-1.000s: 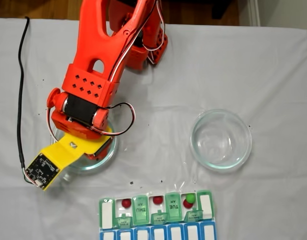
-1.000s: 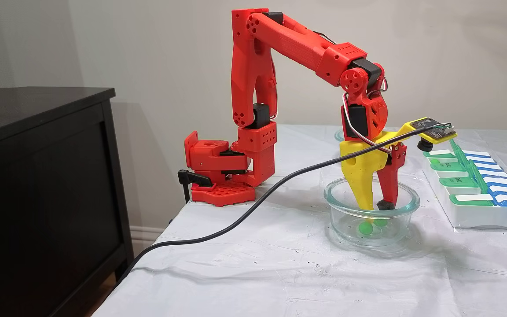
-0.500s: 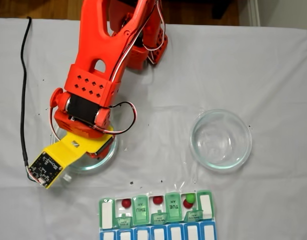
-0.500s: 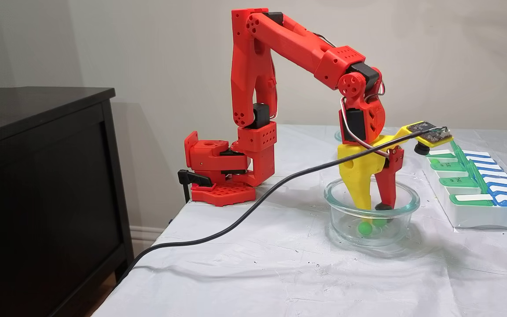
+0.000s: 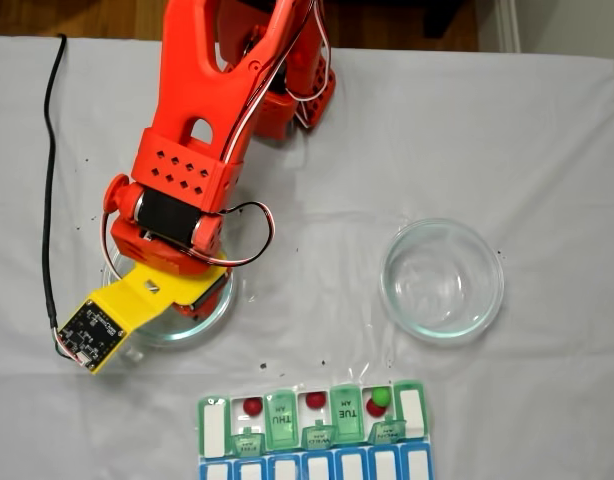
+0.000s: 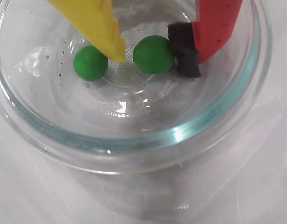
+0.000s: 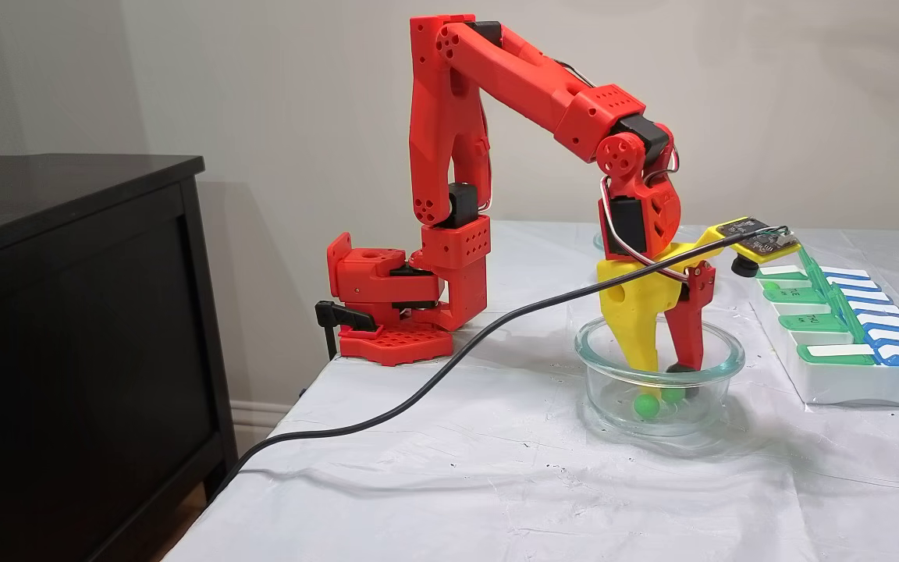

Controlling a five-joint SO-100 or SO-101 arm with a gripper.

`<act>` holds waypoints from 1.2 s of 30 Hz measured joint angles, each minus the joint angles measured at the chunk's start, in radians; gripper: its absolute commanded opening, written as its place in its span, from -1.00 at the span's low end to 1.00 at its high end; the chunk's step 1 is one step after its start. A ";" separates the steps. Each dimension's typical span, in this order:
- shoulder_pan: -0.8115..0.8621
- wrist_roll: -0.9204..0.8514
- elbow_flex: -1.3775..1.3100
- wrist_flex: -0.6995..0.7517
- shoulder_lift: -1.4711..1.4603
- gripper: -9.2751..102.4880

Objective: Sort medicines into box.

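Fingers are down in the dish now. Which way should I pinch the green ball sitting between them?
Pinch the green ball across its widest middle, coming straight down from above: the glass dish wall blocks any side approach. The gripper is open and already straddles it, yellow finger on one side, the red finger's black pad touching the other. The second ball lies outside.

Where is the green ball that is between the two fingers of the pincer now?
In the wrist view, that green ball lies on the bottom of the glass dish, right of the other green ball, touching the black pad on the red finger.

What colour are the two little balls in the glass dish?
Bright green balls, clearest in the wrist view.
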 measured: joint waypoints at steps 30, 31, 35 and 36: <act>-0.025 0.015 0.067 -0.081 0.028 -0.69; -0.026 0.015 0.067 -0.083 0.028 -0.70; -0.028 0.015 0.069 -0.086 0.029 -0.83; -0.028 0.015 0.074 -0.089 0.029 -0.84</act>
